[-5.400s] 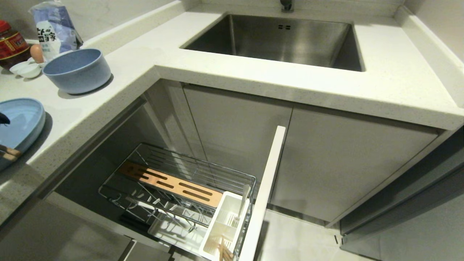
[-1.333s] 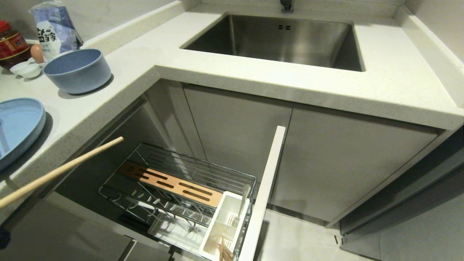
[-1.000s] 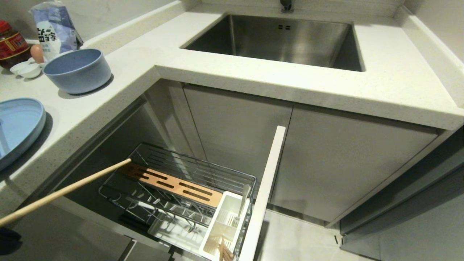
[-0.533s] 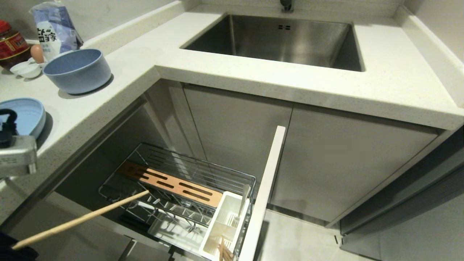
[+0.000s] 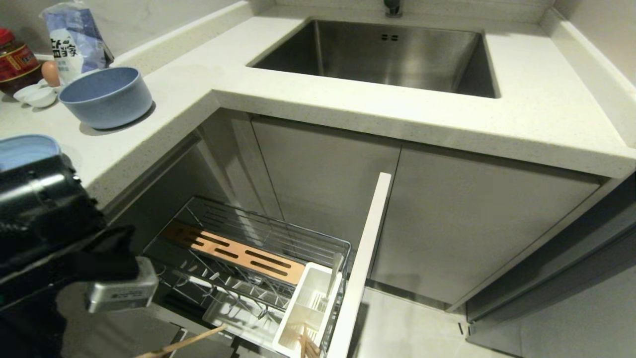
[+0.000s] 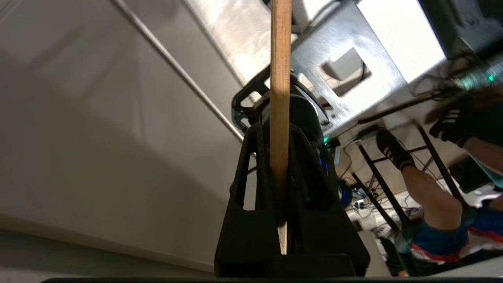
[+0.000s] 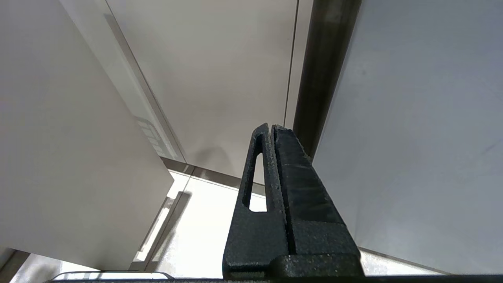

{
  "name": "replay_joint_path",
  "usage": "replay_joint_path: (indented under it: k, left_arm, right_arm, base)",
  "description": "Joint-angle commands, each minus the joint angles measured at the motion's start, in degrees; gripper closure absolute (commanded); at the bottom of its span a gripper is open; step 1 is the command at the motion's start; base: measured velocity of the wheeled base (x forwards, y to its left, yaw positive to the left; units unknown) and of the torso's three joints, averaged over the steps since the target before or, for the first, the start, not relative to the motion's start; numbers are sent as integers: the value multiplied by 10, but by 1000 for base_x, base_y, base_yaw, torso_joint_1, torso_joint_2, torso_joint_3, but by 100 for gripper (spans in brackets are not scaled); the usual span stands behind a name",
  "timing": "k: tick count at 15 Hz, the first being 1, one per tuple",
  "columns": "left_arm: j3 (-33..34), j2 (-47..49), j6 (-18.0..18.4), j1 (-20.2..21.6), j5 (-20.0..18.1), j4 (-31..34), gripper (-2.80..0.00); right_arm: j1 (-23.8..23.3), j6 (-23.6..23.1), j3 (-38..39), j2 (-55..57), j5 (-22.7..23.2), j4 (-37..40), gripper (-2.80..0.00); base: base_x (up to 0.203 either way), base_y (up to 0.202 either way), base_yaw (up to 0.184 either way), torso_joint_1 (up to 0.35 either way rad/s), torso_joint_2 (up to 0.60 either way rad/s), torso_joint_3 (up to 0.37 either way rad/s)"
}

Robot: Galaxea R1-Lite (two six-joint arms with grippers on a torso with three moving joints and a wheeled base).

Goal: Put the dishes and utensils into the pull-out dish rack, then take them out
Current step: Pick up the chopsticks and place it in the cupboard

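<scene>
My left gripper [image 6: 275, 131] is shut on one light wooden chopstick [image 6: 280, 74], which sticks straight out past the fingers. In the head view the left arm [image 5: 44, 223] fills the lower left, and only the chopstick's tip [image 5: 198, 337] shows, low beside the pull-out dish rack [image 5: 258, 233]. The rack's white caddy [image 5: 298, 303] holds another chopstick [image 5: 307, 346] and the silver spoon [image 5: 336, 268]. The blue bowl [image 5: 105, 97] and the light-blue plate [image 5: 22, 148], partly hidden by the arm, are on the counter. My right gripper [image 7: 272, 127] is shut, holds nothing and hangs by the cabinet fronts.
The rack's pale front panel [image 5: 365, 258] stands out from the cabinets. The steel sink [image 5: 387, 49] is set in the counter behind. A jar [image 5: 17, 64], a bag [image 5: 74, 40], an egg [image 5: 49, 72] and white saucers [image 5: 37, 94] crowd the far left. A person's legs [image 6: 428, 188] show in the left wrist view.
The left arm has swung into the head view at lower left, covering part of the plate. The chopstick has sunk and its tip has moved toward the rack's front.
</scene>
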Motion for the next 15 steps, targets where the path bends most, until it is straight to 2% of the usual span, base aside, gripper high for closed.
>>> replay_joint_path:
  k: [1,3,5,9,15]
  left_arm:
    - [18,39,-51,-39,8,-19,0]
    - [19,69,-121,-74,10,-41,0]
    - [20,91,-149,-93,10,-60,0]
    - [34,140,-148,-102,10,-79,0]
    - [12,216,-132,-108,11,-92,0]
  right_arm:
    - [0,0,15,0,0,0,0]
    - [0,0,15,0,0,0,0]
    - [0,0,15,0,0,0,0]
    - [0,0,15,0,0,0,0]
    - [0,0,15,0,0,0,0]
  base:
    - [0,0,0,0,0,0]
    - [0,0,0,0,0,0]
    - [0,0,0,0,0,0]
    - [0,0,0,0,0,0]
    - [0,0,0,0,0,0]
